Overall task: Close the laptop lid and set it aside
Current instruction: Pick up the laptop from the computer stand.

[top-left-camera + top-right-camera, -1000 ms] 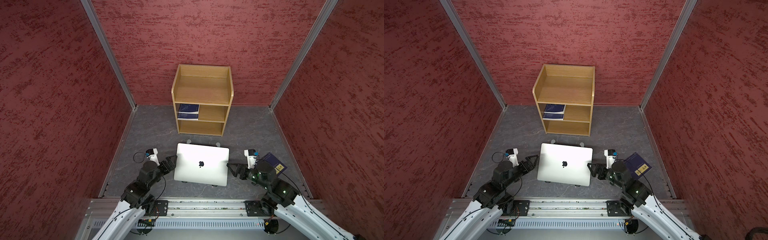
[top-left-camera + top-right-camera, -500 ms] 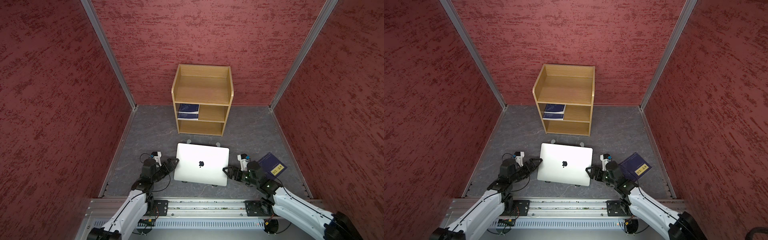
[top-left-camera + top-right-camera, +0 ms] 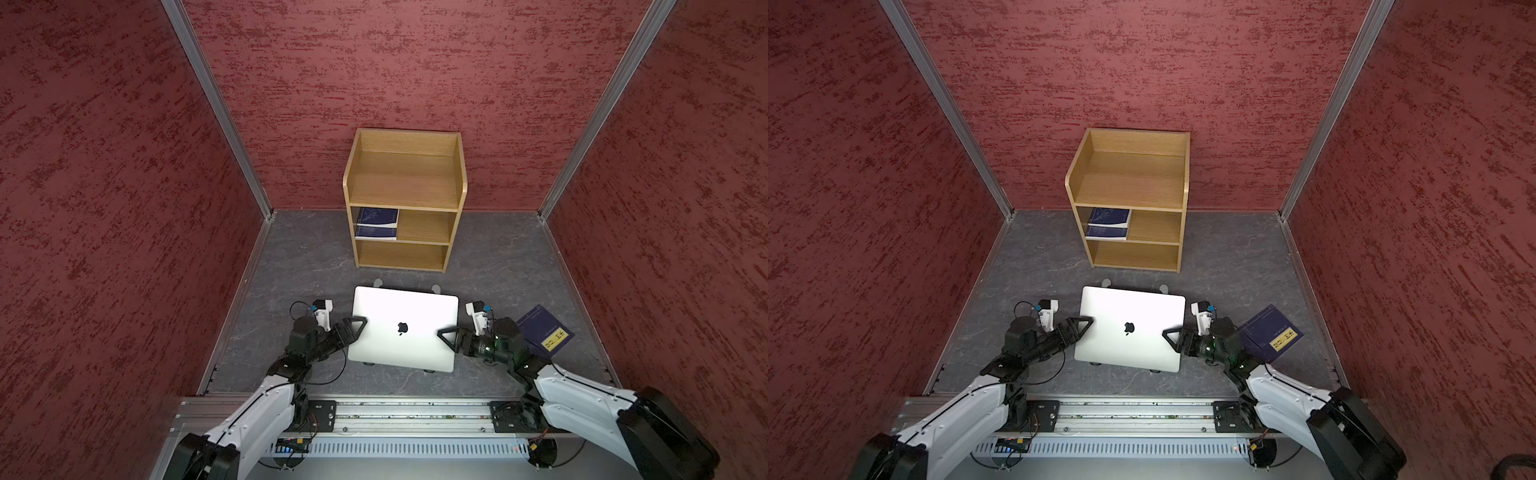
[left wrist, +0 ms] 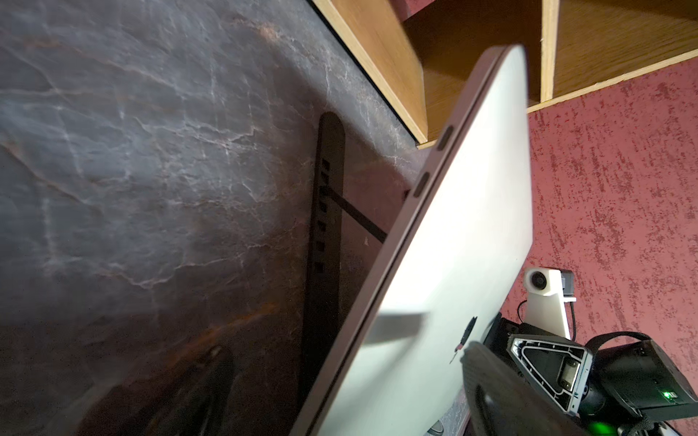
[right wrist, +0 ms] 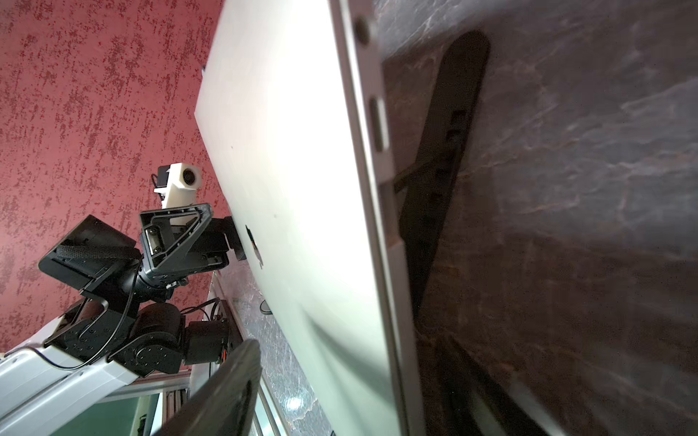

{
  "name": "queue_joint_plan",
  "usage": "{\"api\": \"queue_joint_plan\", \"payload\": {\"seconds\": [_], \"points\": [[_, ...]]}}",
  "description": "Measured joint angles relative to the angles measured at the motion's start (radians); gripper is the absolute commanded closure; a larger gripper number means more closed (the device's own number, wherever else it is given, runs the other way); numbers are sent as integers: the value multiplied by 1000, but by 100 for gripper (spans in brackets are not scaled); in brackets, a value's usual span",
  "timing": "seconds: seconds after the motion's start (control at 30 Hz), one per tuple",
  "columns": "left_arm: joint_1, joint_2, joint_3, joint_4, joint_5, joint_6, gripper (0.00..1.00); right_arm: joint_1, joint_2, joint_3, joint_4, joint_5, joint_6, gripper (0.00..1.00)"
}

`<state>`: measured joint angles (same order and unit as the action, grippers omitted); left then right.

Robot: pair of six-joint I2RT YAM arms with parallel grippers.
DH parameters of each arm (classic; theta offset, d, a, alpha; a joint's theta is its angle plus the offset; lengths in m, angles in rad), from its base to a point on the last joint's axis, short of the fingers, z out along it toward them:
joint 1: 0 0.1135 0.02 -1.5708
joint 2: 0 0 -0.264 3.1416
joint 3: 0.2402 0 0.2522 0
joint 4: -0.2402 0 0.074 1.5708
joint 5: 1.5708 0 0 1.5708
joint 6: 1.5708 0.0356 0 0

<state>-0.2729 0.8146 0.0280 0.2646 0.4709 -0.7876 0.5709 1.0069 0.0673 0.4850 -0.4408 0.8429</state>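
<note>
Laptop (image 3: 403, 349) sits tilted on black stand (image 4: 326, 211), mid-table in front of wooden shelf (image 3: 405, 183); laptop lid (image 3: 1129, 311) closed. Left gripper (image 3: 360, 322) straddles its left edge, jaws wide. Right gripper (image 3: 443, 333) straddles the right edge, jaws apart, upper pad (image 5: 230, 373) clear of lid.

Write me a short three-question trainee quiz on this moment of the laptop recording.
1. True or false: the laptop is open.
2. On which level of the shelf unit do the stacked books lie? A top; B middle; C bottom.
3. Which end effector is nearer the loose book?

Key:
1. False: it is closed, logo side up.
2. B
3. The right end effector.
</note>
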Motion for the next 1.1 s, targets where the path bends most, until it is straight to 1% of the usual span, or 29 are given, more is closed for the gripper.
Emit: {"api": "queue_joint_plan", "payload": {"seconds": [0.1,0.23,0.27,0.3,0.33,0.5,0.53,0.63,0.73,0.83,1.1], "points": [[-3,97,0,61,6,0,9,-2,70,1,53,-15,10,34],[-8,204,5,181,36,-7,11,-3,124,1,111,-33,21,39],[-14,230,10,202,45,-8,13,-3,131,1,124,-37,23,40],[-22,252,16,220,49,-8,18,-3,135,1,132,-42,24,41],[-30,270,22,237,55,-8,21,-3,137,2,137,-46,26,42],[-59,317,33,289,54,-8,22,-5,121,2,129,-47,27,46],[-61,317,34,289,53,-8,24,-5,112,2,119,-45,29,46],[-66,297,37,275,48,-4,29,-7,66,2,84,-39,29,48],[-78,243,45,219,34,-5,30,-10,8,2,41,-29,29,50],[-90,170,53,139,14,-5,32,-10,-55,2,-3,-26,34,52],[-110,-56,67,-53,-42,-5,32,-10,-175,2,-90,-24,49,56]]}}
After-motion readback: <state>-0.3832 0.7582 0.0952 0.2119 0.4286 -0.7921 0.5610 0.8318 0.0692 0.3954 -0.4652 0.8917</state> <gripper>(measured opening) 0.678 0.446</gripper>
